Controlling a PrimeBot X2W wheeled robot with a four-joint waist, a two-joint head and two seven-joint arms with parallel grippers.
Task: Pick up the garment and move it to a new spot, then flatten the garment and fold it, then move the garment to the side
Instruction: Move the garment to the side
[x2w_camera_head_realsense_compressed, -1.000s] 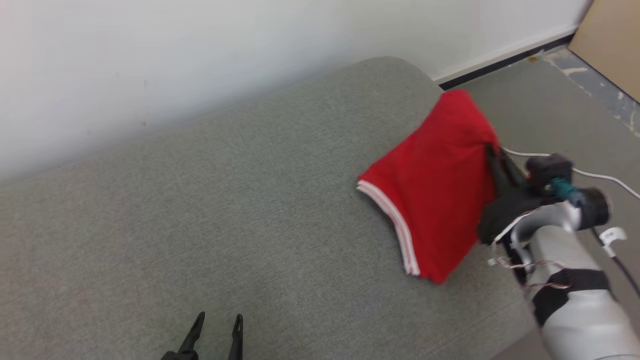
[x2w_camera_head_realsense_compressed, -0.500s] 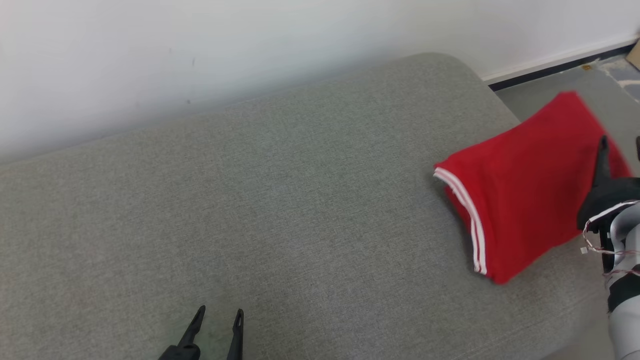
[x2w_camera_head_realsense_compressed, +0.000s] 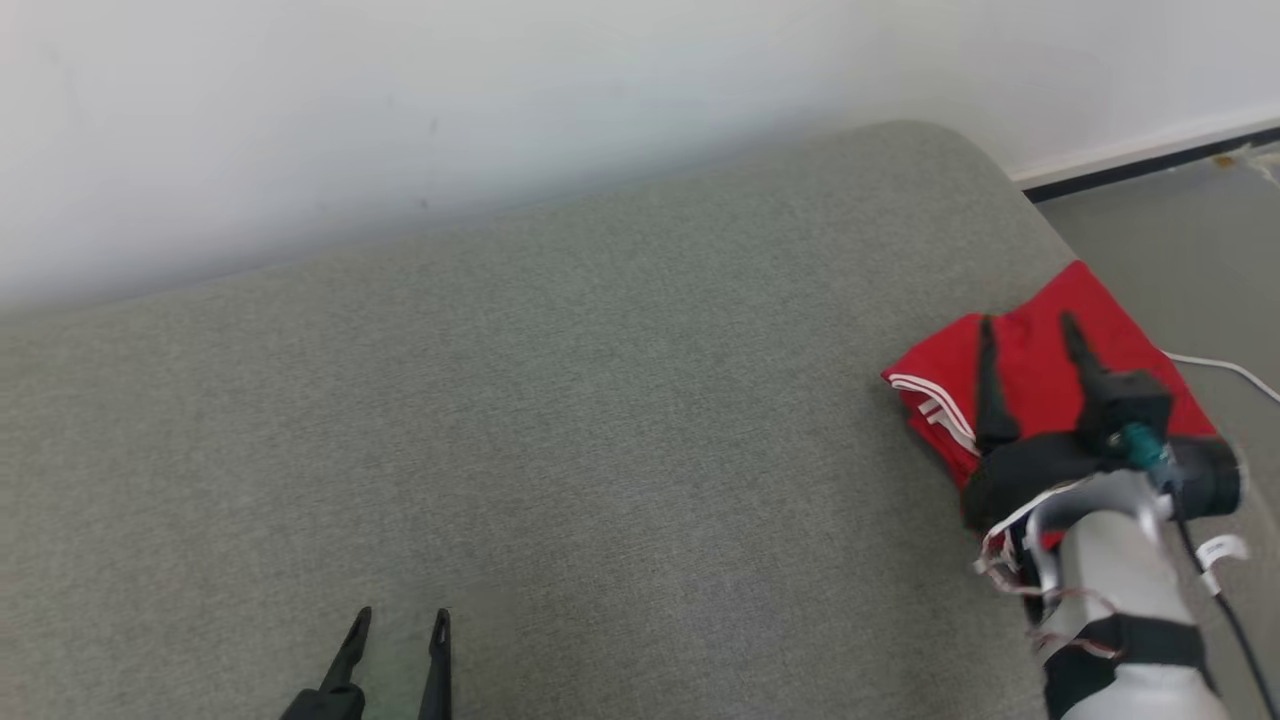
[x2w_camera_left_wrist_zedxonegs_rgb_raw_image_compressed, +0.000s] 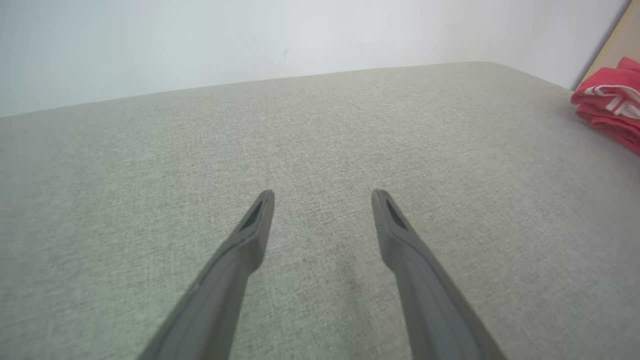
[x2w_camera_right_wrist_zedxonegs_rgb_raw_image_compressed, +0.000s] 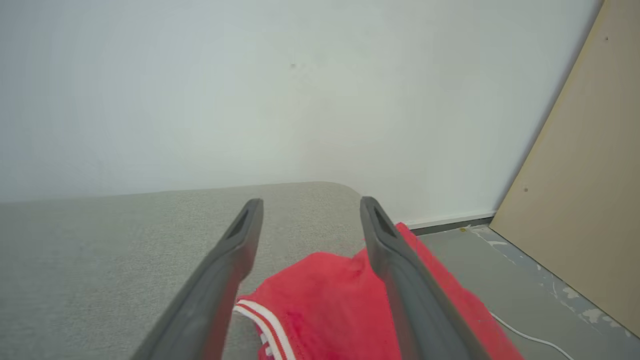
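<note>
The garment (x2w_camera_head_realsense_compressed: 1040, 375) is red with white stripes along one hem. It lies folded at the right end of the grey cushioned surface (x2w_camera_head_realsense_compressed: 560, 420), close to its right edge. My right gripper (x2w_camera_head_realsense_compressed: 1028, 328) hovers just above it, open, with nothing between its fingers. In the right wrist view the garment (x2w_camera_right_wrist_zedxonegs_rgb_raw_image_compressed: 325, 305) lies below and between the two spread fingers. My left gripper (x2w_camera_head_realsense_compressed: 400, 618) is open over the surface's near edge at the lower left, far from the cloth. The left wrist view shows the garment (x2w_camera_left_wrist_zedxonegs_rgb_raw_image_compressed: 607, 102) at the far right.
A white wall runs behind the surface. To the right the surface ends and drops to a grey floor (x2w_camera_head_realsense_compressed: 1200, 240) where a white cable (x2w_camera_head_realsense_compressed: 1215, 365) lies. A tan board (x2w_camera_right_wrist_zedxonegs_rgb_raw_image_compressed: 580, 200) leans against the wall at the right.
My right gripper went from shut on the garment to open. The garment has settled onto the surface's right end. The head camera has shifted, so the whole picture moved.
</note>
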